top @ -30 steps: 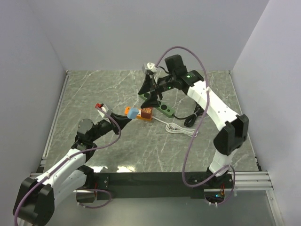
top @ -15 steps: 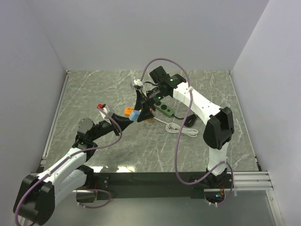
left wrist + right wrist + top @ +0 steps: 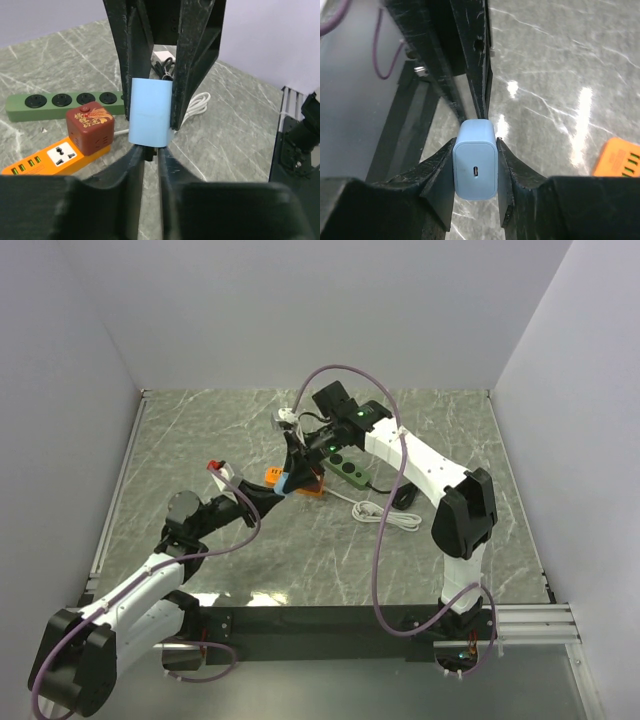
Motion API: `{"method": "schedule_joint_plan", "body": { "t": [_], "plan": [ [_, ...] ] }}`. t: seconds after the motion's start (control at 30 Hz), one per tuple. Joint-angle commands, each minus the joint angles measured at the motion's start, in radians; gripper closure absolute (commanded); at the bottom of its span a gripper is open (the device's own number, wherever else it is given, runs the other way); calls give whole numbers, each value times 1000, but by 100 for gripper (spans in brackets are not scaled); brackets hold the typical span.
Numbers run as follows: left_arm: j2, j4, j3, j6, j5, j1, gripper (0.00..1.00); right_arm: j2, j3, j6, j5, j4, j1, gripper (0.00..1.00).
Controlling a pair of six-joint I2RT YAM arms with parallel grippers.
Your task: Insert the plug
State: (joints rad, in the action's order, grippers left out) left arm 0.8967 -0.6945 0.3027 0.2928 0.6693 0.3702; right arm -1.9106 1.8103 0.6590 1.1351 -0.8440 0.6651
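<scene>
So now the right fingers [image 3: 439,165] have swung in and clamped the blue plug [image 3: 475,167] above the worktop [image 3: 320,560]. Both wrist views show the left fingers [image 3: 131,170] nearly closed just under it, grip unclear.

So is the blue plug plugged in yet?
Out: the right pincer holds the plug in the air, away from the orange strip.

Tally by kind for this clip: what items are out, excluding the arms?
Power strips: 2, the green power strip and the orange power strip
Cube sockets: 1, the dark red cube socket
Chargers: 1, the blue USB charger
Cables: 2, the white cable and the black cable
Total: 6
</scene>
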Motion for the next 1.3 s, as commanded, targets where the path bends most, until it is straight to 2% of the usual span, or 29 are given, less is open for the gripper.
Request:
{"method": "schedule_joint_plan", "body": {
  "t": [0.0,0.03,0.07,0.1,0.13,0.27,0.5,0.63,0.77,1.1,1.27],
  "plan": [
    [-4,-10,42,-23,-66,7,76,59,-11,-94,-93,127,-7,100],
    [-2,-1,47,-20,-115,6,47,61,-6,-131,-147,146,-15,100],
    [-1,18,47,-17,-137,6,31,62,1,-139,-167,164,-24,100],
    [1,27,47,-14,-157,7,21,61,10,-153,-194,174,-41,100],
    [4,35,50,-12,-199,6,18,56,30,-188,-274,184,-47,100],
    [10,88,64,-6,-330,4,19,-65,165,-208,-466,111,-50,100],
    [-108,130,19,42,-522,-11,16,-306,409,-219,-602,-1,-45,100],
    [-159,136,-7,57,-534,-24,14,-380,483,-197,-643,-50,-27,100],
    [-179,133,-13,68,-527,-40,14,-390,455,-185,-682,-49,-10,100],
    [-104,116,-4,94,-510,-66,13,-492,518,-168,-745,-121,41,100],
    [-105,104,-8,100,-496,-76,13,-499,495,-174,-762,-116,45,100]
  ]
}}
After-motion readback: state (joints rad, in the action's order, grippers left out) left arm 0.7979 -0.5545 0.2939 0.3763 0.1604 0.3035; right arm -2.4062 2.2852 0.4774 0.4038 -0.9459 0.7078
